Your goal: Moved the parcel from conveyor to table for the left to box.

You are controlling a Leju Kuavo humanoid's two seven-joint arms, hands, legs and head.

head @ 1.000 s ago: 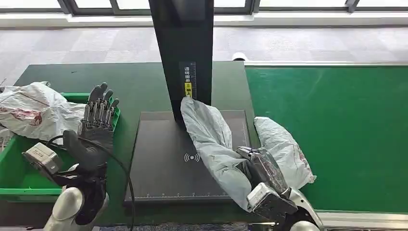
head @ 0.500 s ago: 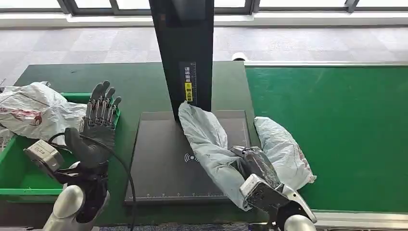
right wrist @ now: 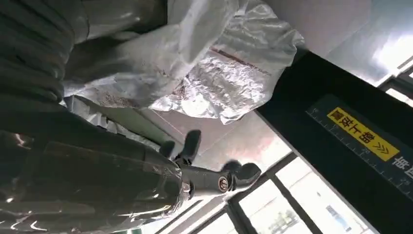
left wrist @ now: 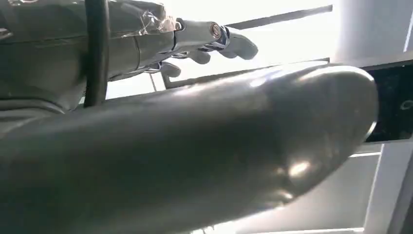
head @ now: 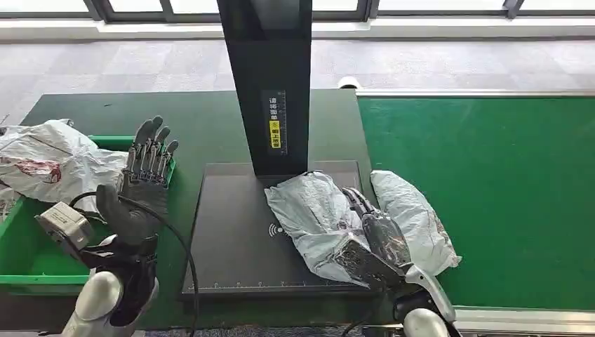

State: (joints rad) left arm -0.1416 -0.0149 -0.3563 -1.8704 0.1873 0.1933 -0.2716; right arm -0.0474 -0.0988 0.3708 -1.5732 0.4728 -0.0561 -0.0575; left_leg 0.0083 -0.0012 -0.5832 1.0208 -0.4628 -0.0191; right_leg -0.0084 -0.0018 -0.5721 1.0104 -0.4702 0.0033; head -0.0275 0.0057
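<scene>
Right hand [head: 375, 235] lies along the right edge of the parcel [head: 316, 217], fingers stretched out flat and apart rather than wrapped around it; from the head view it looks to be resting against the bag, not gripping it. The right wrist view shows fingers [right wrist: 192, 141] extended in open air with the crinkled bag [right wrist: 209, 73] beside the palm, which fits a loose, letting-go posture. The parcel itself sits crumpled on the dark scale plate [head: 231, 239], just in front of the black post [head: 270, 84]. That spot makes sense: the plate lies between the two arms, so a bag set there is within the left arm's reach.

Left hand [head: 140, 193] is raised above the bench [head: 189, 126], palm forward and fingers spread, holding nothing. It stands beside the green box [head: 28, 260], which already has a white bag [head: 52, 158] draped over its far rim. I judge it is parked there to stay out of the way until the parcel is free to be taken.

A second bag [head: 414, 217] lies on the conveyor's near edge, touching or nearly touching the right hand's outer side; whether they actually meet I cannot tell.

The hand-over appears nearly complete, with the boxing step not yet begun.
</scene>
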